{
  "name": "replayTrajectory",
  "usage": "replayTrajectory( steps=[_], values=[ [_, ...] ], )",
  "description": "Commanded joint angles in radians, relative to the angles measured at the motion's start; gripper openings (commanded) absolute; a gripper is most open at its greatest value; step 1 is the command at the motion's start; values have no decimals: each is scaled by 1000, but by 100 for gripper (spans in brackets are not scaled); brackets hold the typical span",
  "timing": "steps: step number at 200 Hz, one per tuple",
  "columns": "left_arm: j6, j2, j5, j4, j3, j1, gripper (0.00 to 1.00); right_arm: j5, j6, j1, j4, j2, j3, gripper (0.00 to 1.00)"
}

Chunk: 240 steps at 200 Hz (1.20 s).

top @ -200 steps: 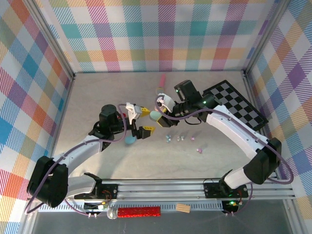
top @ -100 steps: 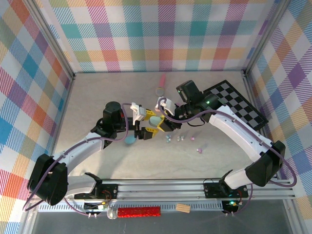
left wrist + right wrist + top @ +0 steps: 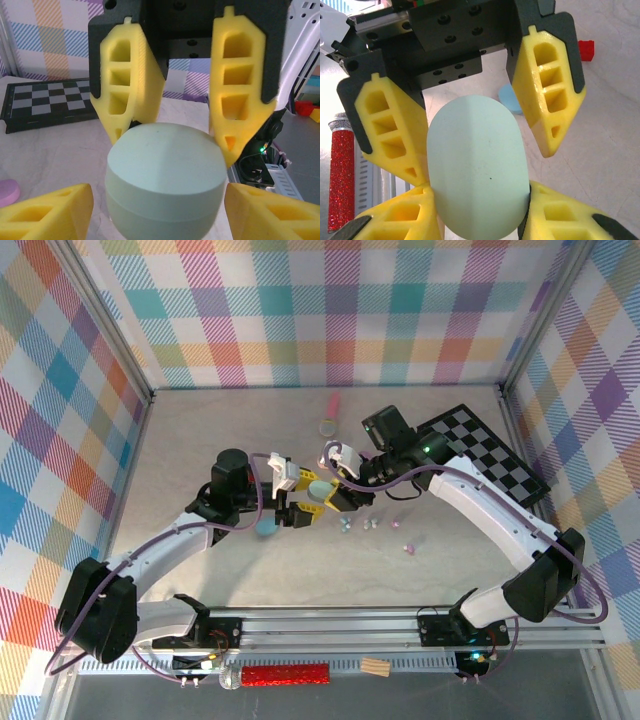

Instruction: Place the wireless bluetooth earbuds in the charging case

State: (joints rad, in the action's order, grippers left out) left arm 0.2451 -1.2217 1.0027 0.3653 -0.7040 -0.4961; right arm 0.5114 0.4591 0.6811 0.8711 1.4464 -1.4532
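Right pincer [image 3: 479, 192] clenched on mint case [image 3: 318, 487], held off the bench [image 3: 200, 440]. Left pincer [image 3: 159, 192] straddles the same case, spread, with a gap at one finger. Case appears shut. Earbuds [image 3: 370, 524] lie loose nearby on the bench. None inserted; opening and loading outstanding.

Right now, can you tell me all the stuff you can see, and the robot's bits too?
mint case: one, pale green, held up between the two grippers
blue case: one, light blue, on the table by the left gripper
earbuds: several tiny pieces, pastel, loose on the table right of the blue case
chessboard: one, black and grey, back right
pink stick: one, pink, at the back
red glitter tube: one, red, at the near edge
left gripper: one, yellow fingers, open around the mint case
right gripper: one, yellow fingers, shut on the mint case
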Motion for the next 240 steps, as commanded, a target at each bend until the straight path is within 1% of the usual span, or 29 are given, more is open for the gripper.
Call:
replayTrajectory(
  steps=[1, 64, 132, 150, 169, 176, 184, 216, 240],
  values=[
    [23, 24, 41, 12, -17, -12, 69, 9, 27, -7, 20, 15, -11, 35],
    [18, 26, 45, 19, -18, -13, 66, 13, 26, -9, 12, 19, -6, 35],
    [8, 24, 48, 29, -15, -16, 56, 12, 21, -11, 3, 20, -2, 35],
    [5, 24, 48, 29, -15, -16, 51, 12, 19, -11, -1, 17, 0, 35],
    [6, 26, 45, 29, -15, -16, 49, 9, 13, -12, -8, 13, 4, 37],
    [6, 25, 45, 28, -15, -16, 45, 7, 6, -13, -14, 10, 6, 38],
    [6, 26, 45, 28, -15, -16, 43, 8, 1, -15, -18, 7, 7, 40],
    [5, 27, 36, 28, -12, -16, 42, 2, -32, -28, -44, -5, 18, 46],
    [6, 30, 37, 26, -14, -16, 40, 4, -77, -50, -79, -14, 27, 53]
  ],
)
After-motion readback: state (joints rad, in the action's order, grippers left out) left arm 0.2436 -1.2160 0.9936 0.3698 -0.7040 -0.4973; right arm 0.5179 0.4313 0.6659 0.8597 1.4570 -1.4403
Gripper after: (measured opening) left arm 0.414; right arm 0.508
